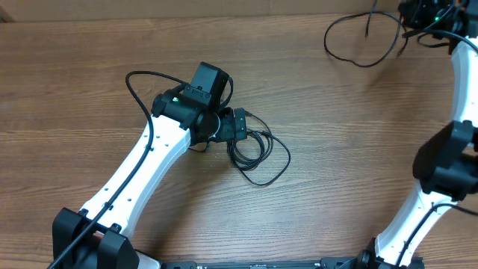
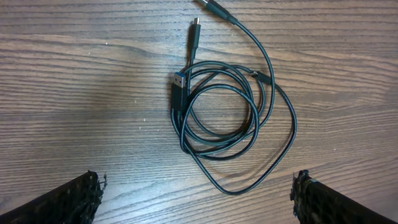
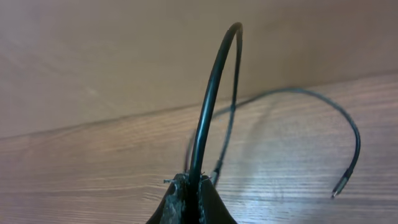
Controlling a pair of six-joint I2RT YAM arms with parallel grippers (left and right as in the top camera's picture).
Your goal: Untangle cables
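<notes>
A coiled bundle of thin black cables lies flat on the wooden table, with a blue-tipped plug and a metal-tipped plug at its upper side. My left gripper hovers over the bundle's near loop, open wide, with nothing between its fingers. From overhead the bundle sits just right of the left gripper. At the far right corner my right gripper is shut on a separate cable that loops over the table. In the right wrist view that cable arches up from the shut gripper; its free plug end hangs near the table.
The table is bare wood. A thicker black wire runs along the left arm. The right arm stands at the right edge. A wall or board edge rises behind the table in the right wrist view.
</notes>
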